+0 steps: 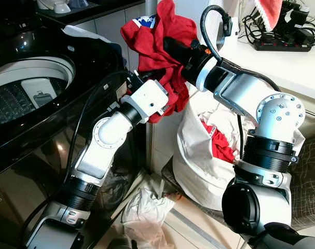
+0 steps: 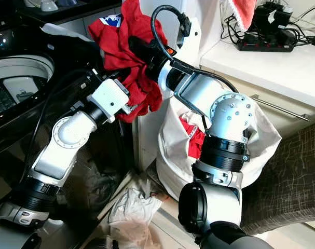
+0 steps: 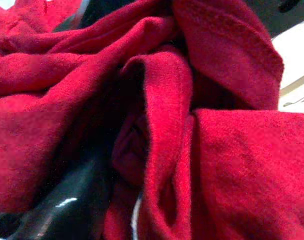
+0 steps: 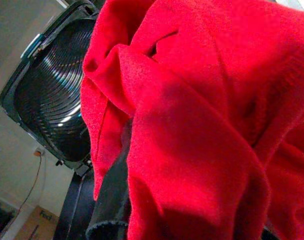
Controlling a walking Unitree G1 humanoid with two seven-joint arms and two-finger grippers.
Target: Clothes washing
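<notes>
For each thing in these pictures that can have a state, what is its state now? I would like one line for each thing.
Red garment: lifted, bunched between both grippers.
Washing machine: lid open, drum showing.
Laundry bag: open, clothes inside.
Left gripper: buried in the red cloth.
Right gripper: buried in the red cloth.
Power strip: plugs inserted.

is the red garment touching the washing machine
Apart. In the left eye view the red garment hangs in the air beside the washing machine, held up by both arms, clear of its open drum.
</notes>
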